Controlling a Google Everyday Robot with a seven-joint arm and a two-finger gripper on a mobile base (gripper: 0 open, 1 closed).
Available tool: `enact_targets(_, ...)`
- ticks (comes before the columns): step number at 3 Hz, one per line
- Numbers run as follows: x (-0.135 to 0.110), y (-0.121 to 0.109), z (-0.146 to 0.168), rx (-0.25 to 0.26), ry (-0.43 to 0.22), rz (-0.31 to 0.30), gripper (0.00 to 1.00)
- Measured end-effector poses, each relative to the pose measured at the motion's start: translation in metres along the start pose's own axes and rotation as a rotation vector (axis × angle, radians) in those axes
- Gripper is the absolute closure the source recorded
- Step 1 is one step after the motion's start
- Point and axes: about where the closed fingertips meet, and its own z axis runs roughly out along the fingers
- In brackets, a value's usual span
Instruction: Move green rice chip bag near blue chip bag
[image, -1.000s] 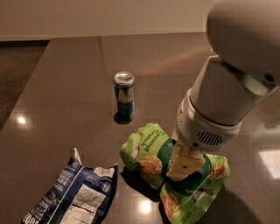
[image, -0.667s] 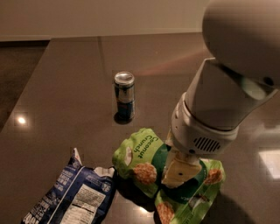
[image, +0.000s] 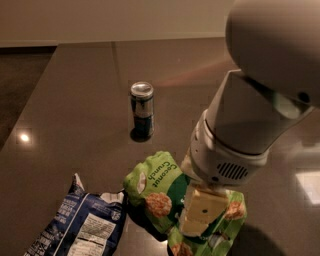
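Note:
The green rice chip bag (image: 156, 189) is crumpled at the bottom centre, with a dark shadow under its left edge. My gripper (image: 199, 216) comes down from the big white arm at the right and is open over the bag's middle; one pale finger lies across its front. The blue chip bag (image: 86, 228) lies flat at the bottom left with its white label panel facing up. The green bag's left edge sits right next to the blue bag's right edge; I cannot tell whether they touch.
A slim dark can (image: 142, 109) with a silver top stands upright on the dark glossy table (image: 70, 100) behind the bags. The table's far edge meets a pale wall. The white arm fills the right side of the view.
My gripper has moved left with the green bag, bringing the bag closer to the blue bag, and is now open. The can has stayed put, and the blue bag has shifted slightly left.

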Motion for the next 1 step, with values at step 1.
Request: enact_targets(1,-0.0022,0.0002,-0.0019,0.008,-0.002,-0.004,0.0)
